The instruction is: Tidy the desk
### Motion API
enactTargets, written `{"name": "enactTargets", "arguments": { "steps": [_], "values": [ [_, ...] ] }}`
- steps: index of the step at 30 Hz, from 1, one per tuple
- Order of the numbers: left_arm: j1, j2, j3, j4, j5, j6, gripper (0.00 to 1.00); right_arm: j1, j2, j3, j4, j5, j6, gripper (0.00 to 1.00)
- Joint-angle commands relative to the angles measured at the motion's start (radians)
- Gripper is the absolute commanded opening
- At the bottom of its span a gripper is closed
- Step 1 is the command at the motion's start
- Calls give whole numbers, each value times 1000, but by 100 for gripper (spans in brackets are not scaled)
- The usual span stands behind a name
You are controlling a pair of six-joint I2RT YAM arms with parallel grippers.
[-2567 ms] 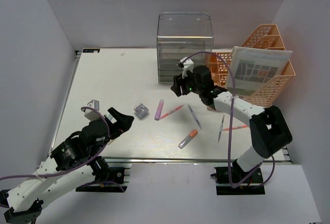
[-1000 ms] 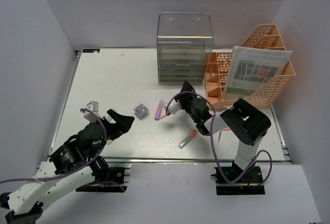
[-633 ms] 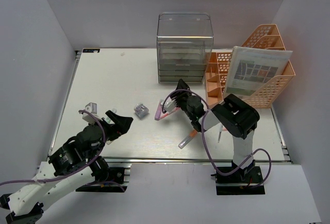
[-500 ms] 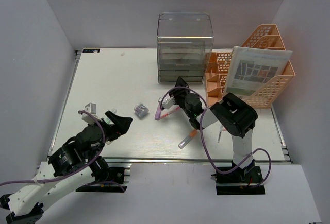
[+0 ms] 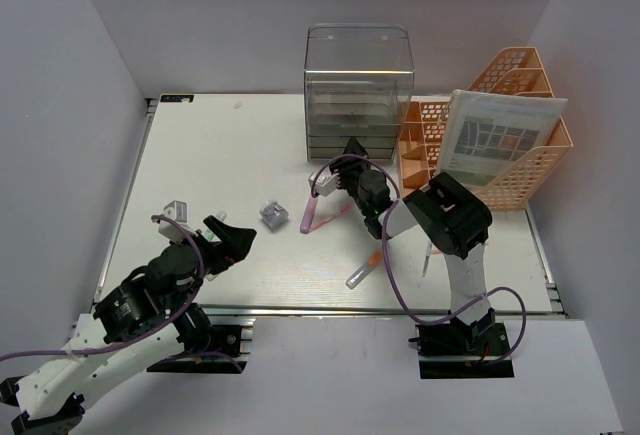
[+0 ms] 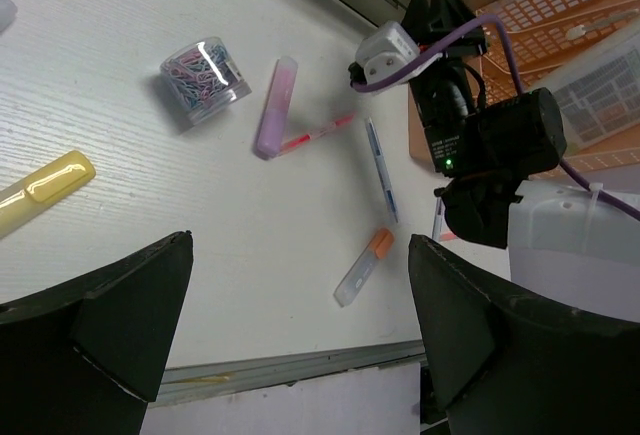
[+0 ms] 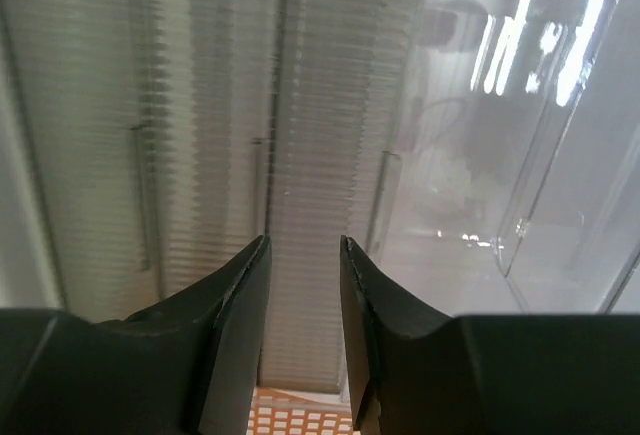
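Here the worktop is a wide, flat, white rectangle with a metal rail along its front edge. It fills the middle of the top view and lies in front of both arms. At its back stand a clear drawer box and, to the right of it, an orange rack. Small things lie scattered on its front half: a clip box, a purple highlighter with a pink pen at its end, a blue pen, an orange-capped marker and a yellow highlighter.

The left end effector hangs above the front left part of the worktop. Its fingers are spread wide and it holds nothing. The right end effector is just before the front of the drawer box and points at it. Its fingers stand a little apart, with nothing between them. Whether the tips touch the box I cannot tell.
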Motion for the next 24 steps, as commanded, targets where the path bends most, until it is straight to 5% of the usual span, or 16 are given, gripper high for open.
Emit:
{"name": "enactTargets", "arguments": {
  "steps": [1,24],
  "values": [
    [-2,-10,-7,-12,-17,2,98,-21,6,74,541,22,36,40],
    [-2,-3,-14,5,-6,-4,98,-87,32,140,527,7,73,43]
  ]
}}
